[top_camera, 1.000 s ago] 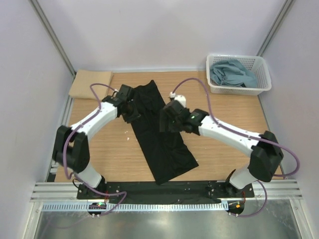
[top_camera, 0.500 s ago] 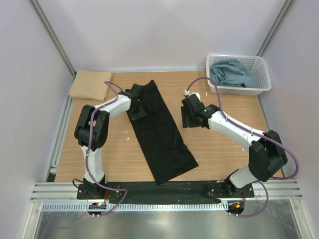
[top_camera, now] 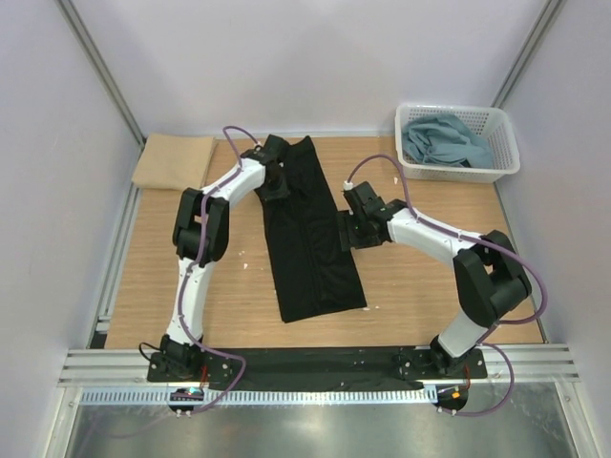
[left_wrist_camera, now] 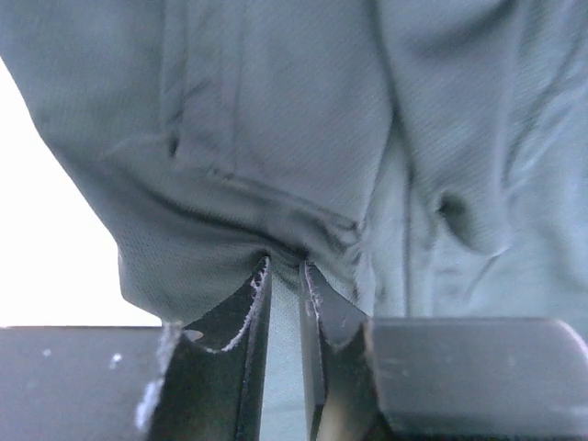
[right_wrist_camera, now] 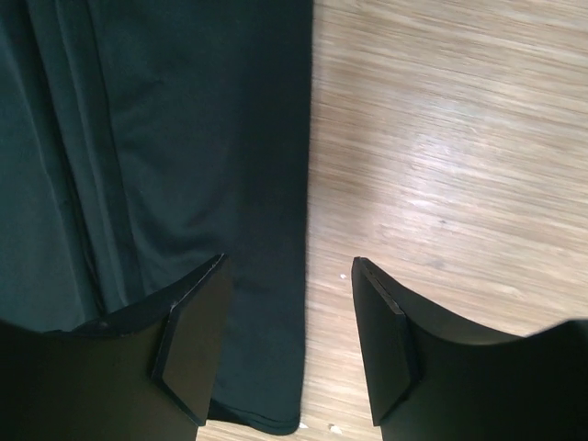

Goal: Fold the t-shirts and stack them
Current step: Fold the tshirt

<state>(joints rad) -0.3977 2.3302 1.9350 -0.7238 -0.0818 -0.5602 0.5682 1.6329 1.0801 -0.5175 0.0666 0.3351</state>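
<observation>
A black t-shirt (top_camera: pixel 310 239) lies on the table as a long, narrow folded strip running front to back. My left gripper (top_camera: pixel 276 177) is at its far end, shut on a pinch of the black cloth (left_wrist_camera: pixel 276 138); in the left wrist view the fabric bunches between the gripper (left_wrist_camera: pixel 285 266) tips. My right gripper (top_camera: pixel 347 230) hovers at the strip's right edge, open. In the right wrist view that gripper (right_wrist_camera: pixel 289 260) straddles the edge of the t-shirt (right_wrist_camera: pixel 184 138), gripping nothing. A tan t-shirt (top_camera: pixel 173 160) lies folded at the back left.
A white lattice basket (top_camera: pixel 506 162) stands at the back right with blue-grey t-shirts (top_camera: pixel 444 139) crumpled inside. Bare wooden table (top_camera: pixel 430 286) shows on both sides of the black strip. Pale grey walls close in the back and sides.
My left gripper has pulled the black t-shirt's far end toward the back, swinging the strip from diagonal to nearly straight. My right gripper left the cloth, swung right, then came back to its right edge.
</observation>
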